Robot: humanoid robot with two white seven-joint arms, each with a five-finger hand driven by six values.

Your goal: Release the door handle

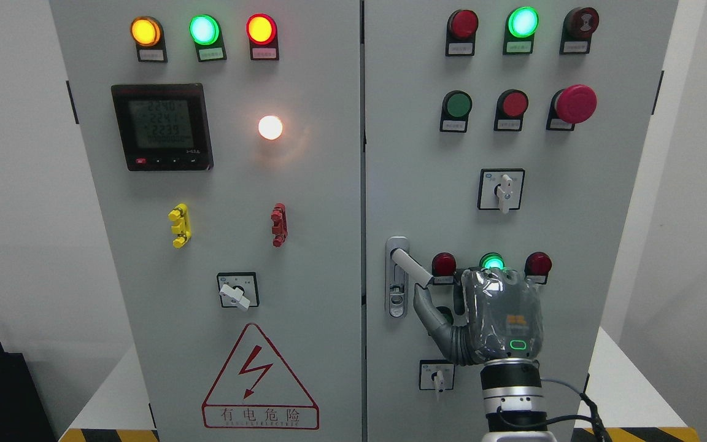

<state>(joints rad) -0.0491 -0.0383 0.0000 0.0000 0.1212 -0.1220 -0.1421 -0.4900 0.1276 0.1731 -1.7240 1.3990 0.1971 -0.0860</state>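
The silver door handle [410, 267] sits at the left edge of the right cabinet door [599, 202]. Its lever is swung out from the lock plate [396, 294] and points down to the right. My right hand [501, 319] rises from the bottom edge, its back toward the camera, just right of the lever's tip. The thumb [425, 305] is spread to the left and lies right under the lever's end without closing on it. The hand is open and holds nothing. It hides part of the lower buttons. The left arm is out of view.
Red and green lamps [491, 263] sit just above my hand, and a small rotary switch [437, 376] lies below the thumb. A larger selector switch [501, 190] and a red emergency button [575, 104] are higher up. The left door [304, 245] carries a meter and a warning triangle.
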